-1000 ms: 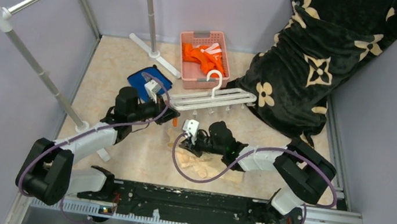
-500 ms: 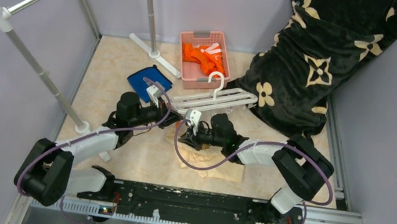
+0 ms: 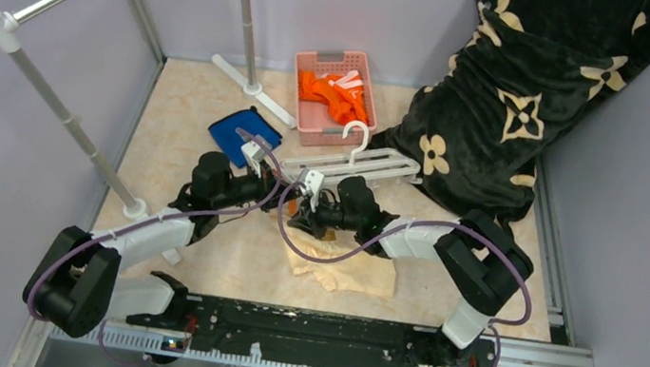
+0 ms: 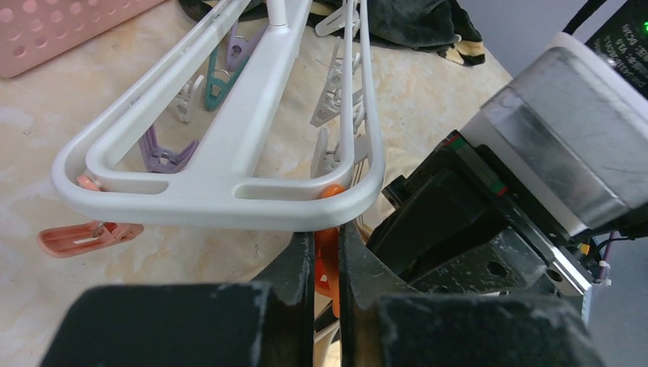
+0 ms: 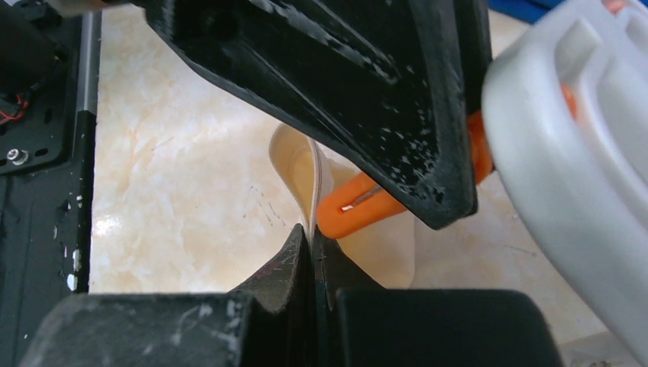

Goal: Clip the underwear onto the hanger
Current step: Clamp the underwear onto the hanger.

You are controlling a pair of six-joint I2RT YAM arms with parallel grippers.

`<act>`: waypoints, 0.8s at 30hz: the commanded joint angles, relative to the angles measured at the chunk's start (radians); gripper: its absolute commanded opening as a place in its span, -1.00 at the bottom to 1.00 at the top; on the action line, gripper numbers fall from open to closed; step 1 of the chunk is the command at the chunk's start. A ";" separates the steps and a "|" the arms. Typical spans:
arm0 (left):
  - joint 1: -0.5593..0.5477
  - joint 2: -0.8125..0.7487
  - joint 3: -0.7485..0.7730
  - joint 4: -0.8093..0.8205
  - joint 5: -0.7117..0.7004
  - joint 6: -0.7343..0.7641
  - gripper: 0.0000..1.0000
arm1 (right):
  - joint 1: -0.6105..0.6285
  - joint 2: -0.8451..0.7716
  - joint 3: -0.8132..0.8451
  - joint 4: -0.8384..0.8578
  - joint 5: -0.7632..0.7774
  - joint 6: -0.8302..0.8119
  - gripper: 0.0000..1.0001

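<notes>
The white hanger (image 3: pixel 353 163) is held up above the table; its frame (image 4: pixel 229 164) fills the left wrist view, with small clips hanging from it. My left gripper (image 4: pixel 326 264) is shut on an orange clip (image 4: pixel 327 267) at the frame's near corner. The same clip (image 5: pixel 367 202) shows in the right wrist view, next to the fabric edge. My right gripper (image 5: pixel 313 245) is shut on a thin edge of the pale peach underwear (image 5: pixel 306 164) and holds it up beside the clip. The rest of the underwear (image 3: pixel 348 268) trails on the table. The grippers meet at the hanger's near-left corner (image 3: pixel 299 207).
A pink basket (image 3: pixel 333 98) with orange clothes stands at the back. A blue folded cloth (image 3: pixel 237 131) lies left of the hanger. A black flowered blanket (image 3: pixel 514 105) fills the back right. The grey rack pole (image 3: pixel 54 102) and its foot stand at the left.
My right gripper has moved slightly toward the back with the underwear edge, near the hanger's corner. My left gripper has barely moved.
</notes>
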 commanded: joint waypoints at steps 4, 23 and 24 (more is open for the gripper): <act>-0.007 -0.008 0.005 0.036 0.004 0.016 -1.00 | -0.043 0.006 0.036 -0.002 -0.024 0.029 -1.00; -0.007 0.013 0.075 -0.044 0.076 0.126 -1.00 | -0.070 -0.007 0.041 -0.024 -0.138 -0.085 -1.00; -0.006 0.015 0.074 -0.041 0.086 0.121 -1.00 | -0.071 -0.007 0.040 -0.021 -0.134 -0.085 -1.00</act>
